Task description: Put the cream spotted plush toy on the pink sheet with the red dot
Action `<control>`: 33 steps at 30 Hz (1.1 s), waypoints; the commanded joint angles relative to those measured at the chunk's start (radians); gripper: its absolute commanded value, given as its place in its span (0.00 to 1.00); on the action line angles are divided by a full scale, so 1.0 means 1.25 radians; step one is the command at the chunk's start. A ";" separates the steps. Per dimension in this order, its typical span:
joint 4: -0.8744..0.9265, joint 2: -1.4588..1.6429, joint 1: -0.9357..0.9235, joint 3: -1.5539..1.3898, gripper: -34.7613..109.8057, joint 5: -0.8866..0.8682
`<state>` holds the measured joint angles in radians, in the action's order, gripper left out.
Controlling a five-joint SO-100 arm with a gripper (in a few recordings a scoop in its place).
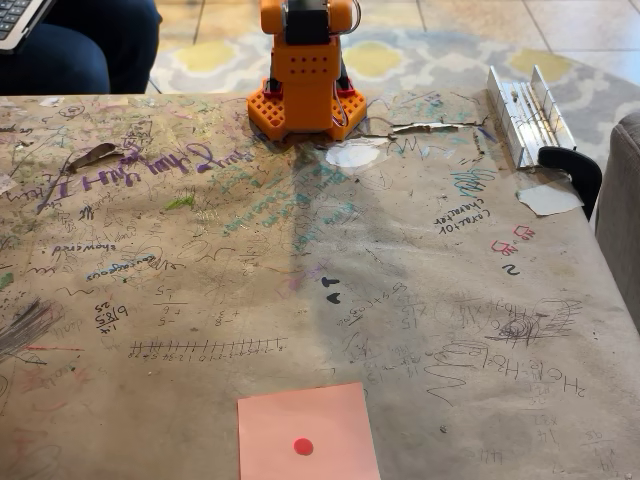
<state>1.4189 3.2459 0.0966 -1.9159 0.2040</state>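
Arm: orange base (305, 85) upright at desk's (200, 300) far edge, upper links cropped | pincer: state cannot be told | pink sheet (307, 432) flat at near edge, red dot (303, 446) central

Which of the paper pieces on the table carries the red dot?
The pink sheet at the bottom edge of the fixed view. The white scrap by the orange arm base and the white scrap at the right are smaller and unmarked.

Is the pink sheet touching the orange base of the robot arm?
Apart. In the fixed view the pink sheet lies at the near edge of the table, and a wide stretch of scribbled table paper separates it from the orange base.
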 commanded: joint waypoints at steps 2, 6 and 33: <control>-0.007 0.104 0.093 0.097 0.24 -0.012; -0.050 0.102 0.103 0.069 0.24 0.002; -0.297 -1.011 -0.231 -0.063 0.57 0.301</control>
<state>1.0615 1.8715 -0.1672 -1.7365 0.5476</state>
